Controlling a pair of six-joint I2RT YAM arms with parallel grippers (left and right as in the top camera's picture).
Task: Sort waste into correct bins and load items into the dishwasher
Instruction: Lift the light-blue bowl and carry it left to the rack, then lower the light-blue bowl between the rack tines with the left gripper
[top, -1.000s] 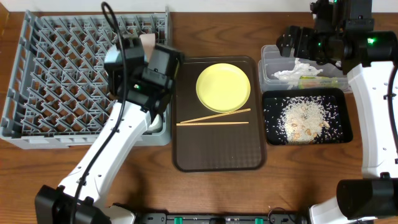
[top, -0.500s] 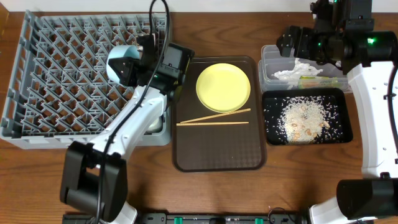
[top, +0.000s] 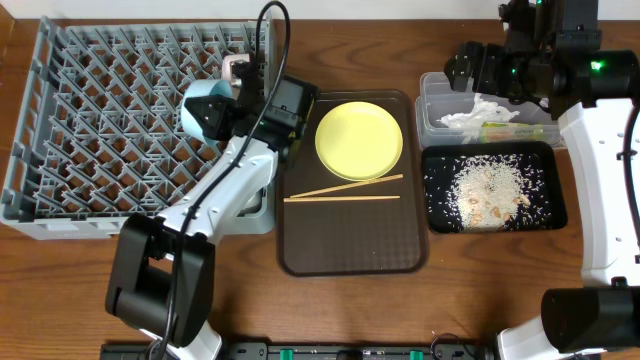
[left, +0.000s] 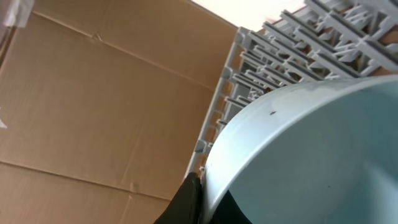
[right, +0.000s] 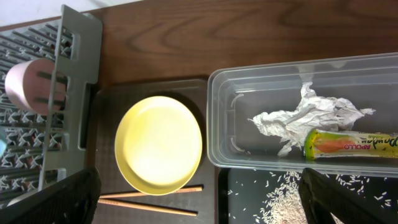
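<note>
My left gripper (top: 228, 108) is shut on the rim of the light-blue bowl (top: 205, 108) and holds it on edge over the right part of the grey dish rack (top: 100, 120). In the left wrist view the bowl (left: 311, 155) fills the lower right, with my fingers (left: 200, 200) pinching its rim. My right gripper (top: 470, 70) is open and empty above the left end of the clear tub (top: 432, 100). The tub holds the crumpled tissue (right: 298, 118) and the green-and-orange wrapper (right: 351, 143). The yellow-green plate (top: 359, 140) and chopsticks (top: 345, 191) lie on the brown tray (top: 350, 240).
The black tray (top: 557, 210) in front of the tub holds loose rice (top: 485, 190). A pale pinkish cup (top: 238, 68) stands at the rack's far right edge, close to the bowl. My left arm crosses the rack's front right corner.
The left wrist has turned and swung toward the rack's right edge. The light-blue bowl has come into view and shifted slightly right. The right arm has not moved.
</note>
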